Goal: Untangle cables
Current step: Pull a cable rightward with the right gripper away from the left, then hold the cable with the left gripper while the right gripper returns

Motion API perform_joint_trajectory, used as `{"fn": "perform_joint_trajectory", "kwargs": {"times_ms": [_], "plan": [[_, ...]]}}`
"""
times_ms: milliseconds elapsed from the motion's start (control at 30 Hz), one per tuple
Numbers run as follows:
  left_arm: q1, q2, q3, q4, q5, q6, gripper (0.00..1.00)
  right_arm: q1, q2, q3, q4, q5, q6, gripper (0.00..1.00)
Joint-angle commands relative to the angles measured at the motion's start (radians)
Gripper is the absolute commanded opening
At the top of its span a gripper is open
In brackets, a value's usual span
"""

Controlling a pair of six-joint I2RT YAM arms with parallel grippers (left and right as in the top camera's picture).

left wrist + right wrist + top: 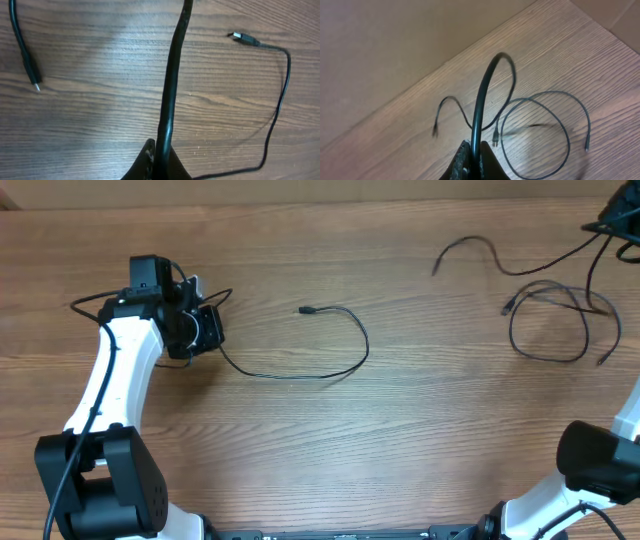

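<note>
On the brown wood-grain desk (400,450), the left pincer (160,156) is squeezed tight on a thin black cable (172,75). Beside it, a bendy cord (345,350) curls round to a small plug (304,310). Far from it, the right pincer (475,157) pinches a curved cable (480,95) near round loops (550,360).

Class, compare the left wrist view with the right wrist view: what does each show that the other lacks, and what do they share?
Left wrist only: a cable ending in a flat plug at upper right, and a silver-tipped cord end at left. Right wrist only: loose cable loops and a plain tan surface beyond the table edge. Both: wood-grain table, and a black cable rising mid-frame from shut jaws.
</note>
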Motion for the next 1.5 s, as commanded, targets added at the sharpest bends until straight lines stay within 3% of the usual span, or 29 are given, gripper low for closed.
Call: {"fn": "perform_joint_trajectory", "kwargs": {"times_ms": [0, 233, 433, 700, 933, 1200, 1467], "plan": [[-0.011, -0.007, 0.011, -0.010, 0.022, 0.021, 0.04, -0.011, -0.011, 0.016, 0.017, -0.001, 0.029, 0.04], [-0.061, -0.007, 0.011, -0.034, 0.027, 0.012, 0.04, -0.011, -0.009, 0.004, 0.002, 0.071, 0.027, 0.04], [-0.118, -0.007, 0.011, -0.037, -0.032, 0.011, 0.04, -0.040, -0.017, 0.005, 0.018, 0.332, 0.220, 0.04], [-0.130, -0.007, 0.011, -0.034, -0.062, 0.011, 0.04, -0.116, -0.090, 0.032, 0.095, 0.143, 0.203, 0.04], [-0.130, -0.007, 0.011, -0.032, -0.062, 0.011, 0.04, -0.125, -0.204, 0.034, 0.193, -0.049, 0.025, 0.04], [-0.130, -0.007, 0.011, -0.031, -0.062, 0.011, 0.04, -0.125, -0.262, 0.034, 0.279, -0.063, 0.006, 0.04], [-0.130, -0.007, 0.011, -0.031, -0.062, 0.011, 0.04, -0.125, -0.218, 0.033, 0.245, -0.061, 0.005, 0.04]]}}
